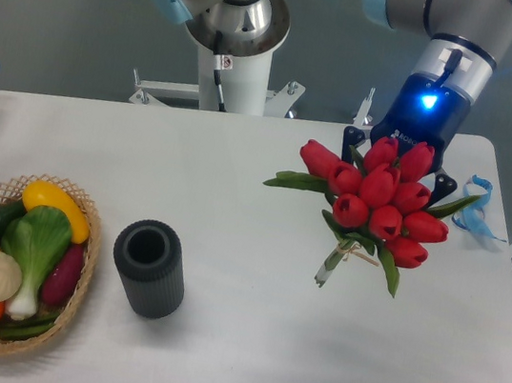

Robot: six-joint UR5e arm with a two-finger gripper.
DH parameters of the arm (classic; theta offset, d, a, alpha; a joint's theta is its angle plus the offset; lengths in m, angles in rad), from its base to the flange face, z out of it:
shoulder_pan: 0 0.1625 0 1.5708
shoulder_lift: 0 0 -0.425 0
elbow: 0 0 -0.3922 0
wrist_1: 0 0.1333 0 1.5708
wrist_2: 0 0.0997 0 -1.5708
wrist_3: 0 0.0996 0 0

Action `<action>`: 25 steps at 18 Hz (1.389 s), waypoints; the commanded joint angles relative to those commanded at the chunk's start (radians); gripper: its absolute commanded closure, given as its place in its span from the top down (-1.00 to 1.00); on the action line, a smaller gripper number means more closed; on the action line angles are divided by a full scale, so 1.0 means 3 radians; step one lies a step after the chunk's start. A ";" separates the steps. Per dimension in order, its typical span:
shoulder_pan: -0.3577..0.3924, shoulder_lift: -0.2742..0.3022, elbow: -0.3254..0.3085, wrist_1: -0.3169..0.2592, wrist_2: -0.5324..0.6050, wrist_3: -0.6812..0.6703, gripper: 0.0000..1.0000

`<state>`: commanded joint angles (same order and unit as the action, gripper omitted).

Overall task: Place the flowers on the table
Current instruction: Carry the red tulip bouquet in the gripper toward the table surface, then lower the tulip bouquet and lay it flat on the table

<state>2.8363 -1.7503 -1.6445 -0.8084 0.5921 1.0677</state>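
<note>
The jaws clamp the bunch. The dark two-finger gripper (398,160) with a blue light hangs over the far right of the smooth white rectangular table (233,342), with the bunch of red tulips with green leaves and tied stems (376,209) right in front of it, stems pointing toward the near edge. The step appears to be holding the bunch up over the table. A dark ribbed cylindrical vase (149,267) and a wicker basket of vegetables (64,317) stand close together on the left.
</note>
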 joint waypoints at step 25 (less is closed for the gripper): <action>-0.0818 -0.0153 0.0026 -0.0230 0.3133 0.0455 -0.21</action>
<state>2.5911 -1.7961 -1.6367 -0.8774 1.5320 1.2041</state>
